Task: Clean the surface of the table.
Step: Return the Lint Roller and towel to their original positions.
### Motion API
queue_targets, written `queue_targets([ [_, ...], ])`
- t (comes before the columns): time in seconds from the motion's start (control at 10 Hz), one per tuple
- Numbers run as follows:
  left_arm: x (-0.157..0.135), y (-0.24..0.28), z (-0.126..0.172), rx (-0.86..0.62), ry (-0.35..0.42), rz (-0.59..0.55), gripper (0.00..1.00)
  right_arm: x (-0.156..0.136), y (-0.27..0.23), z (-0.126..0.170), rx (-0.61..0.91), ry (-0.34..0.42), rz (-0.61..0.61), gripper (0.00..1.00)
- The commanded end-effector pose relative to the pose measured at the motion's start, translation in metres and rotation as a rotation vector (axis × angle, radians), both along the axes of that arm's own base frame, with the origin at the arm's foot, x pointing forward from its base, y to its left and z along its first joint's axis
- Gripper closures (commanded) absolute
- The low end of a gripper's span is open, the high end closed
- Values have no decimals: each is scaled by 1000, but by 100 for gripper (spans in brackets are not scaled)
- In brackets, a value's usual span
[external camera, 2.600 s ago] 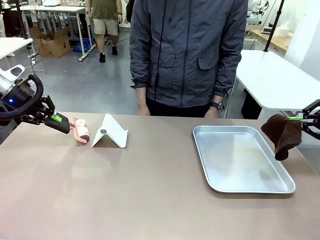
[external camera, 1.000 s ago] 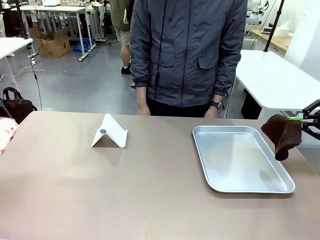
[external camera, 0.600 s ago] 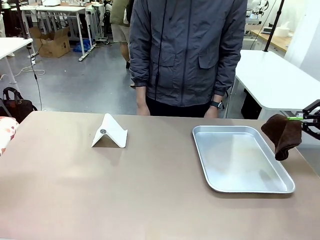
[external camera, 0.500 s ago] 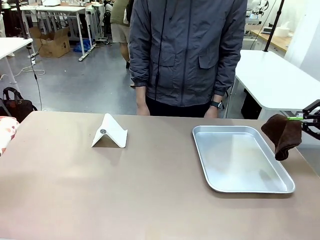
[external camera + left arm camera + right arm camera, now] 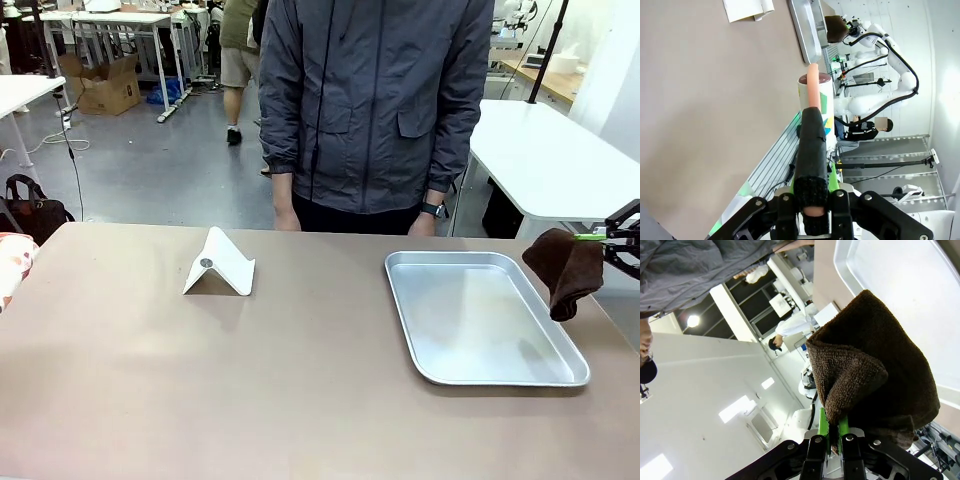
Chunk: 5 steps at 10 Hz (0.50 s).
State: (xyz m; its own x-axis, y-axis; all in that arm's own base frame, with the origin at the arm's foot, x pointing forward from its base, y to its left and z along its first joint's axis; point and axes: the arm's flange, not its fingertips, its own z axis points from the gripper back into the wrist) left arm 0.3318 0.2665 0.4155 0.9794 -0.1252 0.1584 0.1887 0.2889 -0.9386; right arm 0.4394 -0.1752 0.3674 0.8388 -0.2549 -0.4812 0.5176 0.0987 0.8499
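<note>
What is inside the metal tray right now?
Nothing: the metal tray shows a bare floor. The brown cloth hangs from the right hand beside its far right corner, not inside.

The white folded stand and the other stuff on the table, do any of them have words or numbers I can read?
No readable text anywhere.
White folded stand: a small dark round mark, no letters.
Shiny silver metal tray: plain.
Dark brown fuzzy cloth in the right claw: plain.
Pinkish white object with coloured patches in the left claw: shapes, no words legible.
Brownish-tan table: bare of print.
</note>
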Motion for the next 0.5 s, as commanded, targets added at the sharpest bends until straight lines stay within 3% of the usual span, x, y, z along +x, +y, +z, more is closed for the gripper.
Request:
queue_targets([
  [0.0,-4,-2,2,11,0,-3,78,2,-1,7,17,4,-4,92],
  [0.3,0,0,0,0,0,0,78,2,-1,7,17,4,-4,92],
  [0.4,-2,-19,8,5,-20,-143,78,0,0,0,0,0,0,92],
])
